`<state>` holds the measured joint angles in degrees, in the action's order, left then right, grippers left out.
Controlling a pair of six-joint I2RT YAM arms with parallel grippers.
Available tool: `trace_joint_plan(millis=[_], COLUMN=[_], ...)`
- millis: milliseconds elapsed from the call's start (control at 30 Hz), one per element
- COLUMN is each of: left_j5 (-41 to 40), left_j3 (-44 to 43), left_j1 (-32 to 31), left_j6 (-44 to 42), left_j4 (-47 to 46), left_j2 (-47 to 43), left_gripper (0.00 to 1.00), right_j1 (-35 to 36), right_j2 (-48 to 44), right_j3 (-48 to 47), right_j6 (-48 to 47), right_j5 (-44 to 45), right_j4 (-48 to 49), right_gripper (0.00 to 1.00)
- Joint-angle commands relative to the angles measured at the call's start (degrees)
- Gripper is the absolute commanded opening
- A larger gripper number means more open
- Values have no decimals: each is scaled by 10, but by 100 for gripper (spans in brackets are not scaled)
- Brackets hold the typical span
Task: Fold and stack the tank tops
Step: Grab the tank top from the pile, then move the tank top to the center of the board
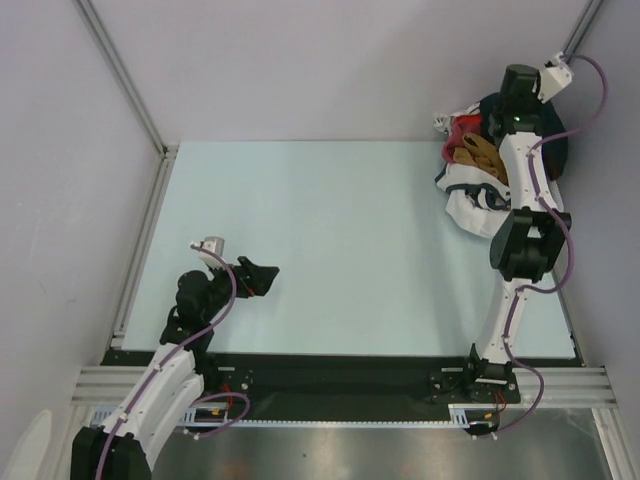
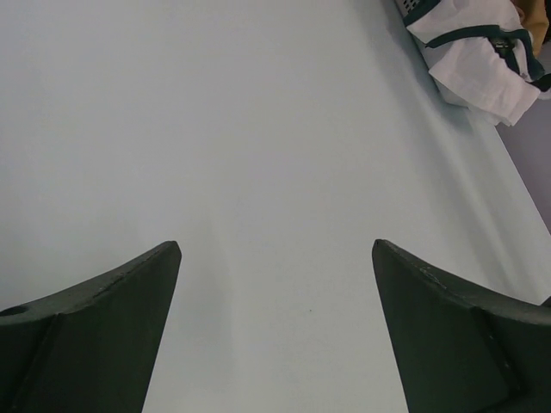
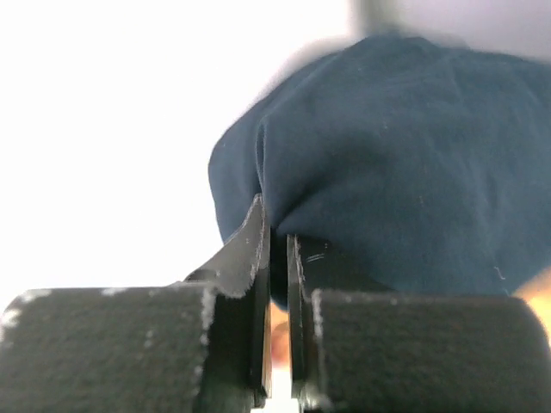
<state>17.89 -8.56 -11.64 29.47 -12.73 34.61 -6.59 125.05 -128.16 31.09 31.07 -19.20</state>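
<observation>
Tank tops point(image 1: 465, 205) heaped in soft crumpled folds; navy top point(image 3: 405, 155) smooth, rounded

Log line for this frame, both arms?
left gripper open, empty | right gripper shut on navy tank top | white tank top crumpled, unfolded

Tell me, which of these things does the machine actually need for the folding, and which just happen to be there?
For the job:
navy tank top, pinched by the right end effector
white tank top
left end effector, open

Just there:
table
metal frame rail
</observation>
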Motion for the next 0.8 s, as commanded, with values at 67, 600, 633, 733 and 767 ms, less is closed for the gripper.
trace_joint_plan(millis=[67, 600, 633, 733, 767], left_j5=[-17, -93, -95, -99, -99], left_j3=[-17, -30, -29, -30, -30], left_j1=[-15, -27, -27, -27, -27], left_j6=[-9, -16, -17, -18, -19], left_j4=[-12, 50, 52, 54, 55], left_j2=[-24, -75, -82, -81, -79], left_gripper=[99, 99, 99, 99, 99], right_j1=[118, 212, 214, 251, 263], right_j2=[-302, -386, -354, -223, -206], right_j3=[169, 300, 284, 131, 124], right_j6=[-130, -61, -75, -145, -172], right_j5=[-96, -533, -553, -494, -451], right_j4=[191, 68, 23, -209, -237], right_gripper=[0, 3, 9, 48, 51])
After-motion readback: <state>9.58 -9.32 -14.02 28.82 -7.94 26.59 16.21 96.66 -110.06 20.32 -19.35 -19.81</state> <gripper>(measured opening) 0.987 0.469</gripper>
